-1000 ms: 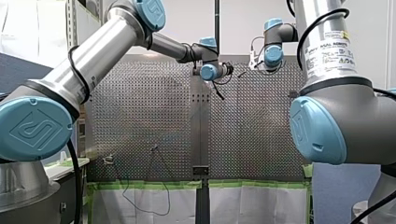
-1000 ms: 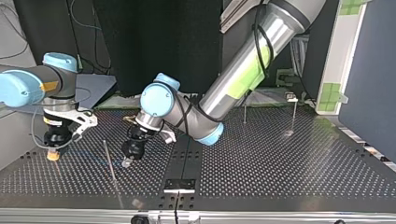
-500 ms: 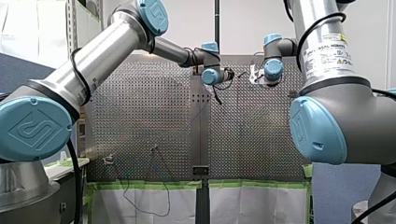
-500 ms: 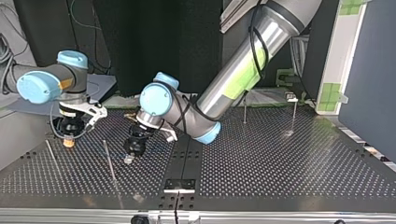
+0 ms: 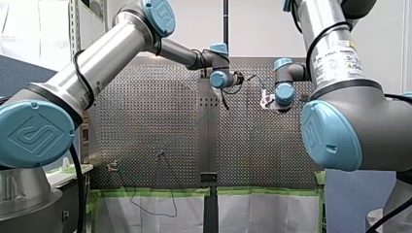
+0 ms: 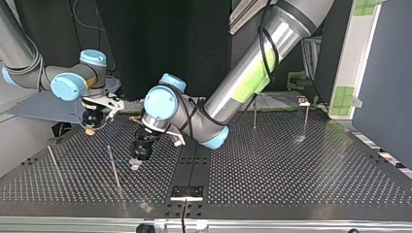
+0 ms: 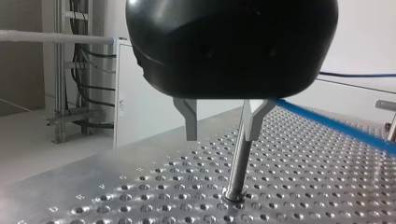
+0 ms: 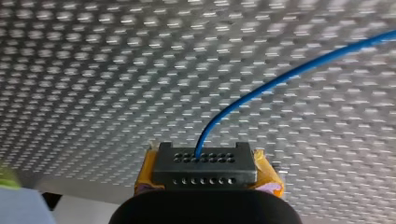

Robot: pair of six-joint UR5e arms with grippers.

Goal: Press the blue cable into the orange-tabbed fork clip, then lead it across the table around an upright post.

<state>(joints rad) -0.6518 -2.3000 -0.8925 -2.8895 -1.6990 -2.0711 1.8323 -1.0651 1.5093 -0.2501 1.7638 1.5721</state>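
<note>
The blue cable (image 8: 280, 77) comes out of my right gripper (image 8: 204, 161), which is shut on it with black perforated pads edged in yellow. In the top view my right gripper (image 6: 89, 130) hangs above the table's far left corner. My left gripper (image 7: 222, 133) is open, with nothing between its metal fingers (image 7: 190, 122). An upright post (image 7: 238, 163) stands just ahead of it, in line with one finger. The blue cable (image 7: 336, 128) runs past beside that finger, above the table. In the top view my left gripper (image 6: 136, 164) hovers low, left of the middle. I cannot make out the fork clip.
More thin posts stand on the perforated table (image 6: 291, 174): two at the top view's left (image 6: 114, 167) (image 6: 53, 162) and two at the back right (image 6: 254, 116) (image 6: 306, 121). A black bracket (image 6: 186, 191) sits at the near edge's middle.
My right gripper has carried the cable away from the top view's near left, toward the back and right. My left gripper has barely shifted.
</note>
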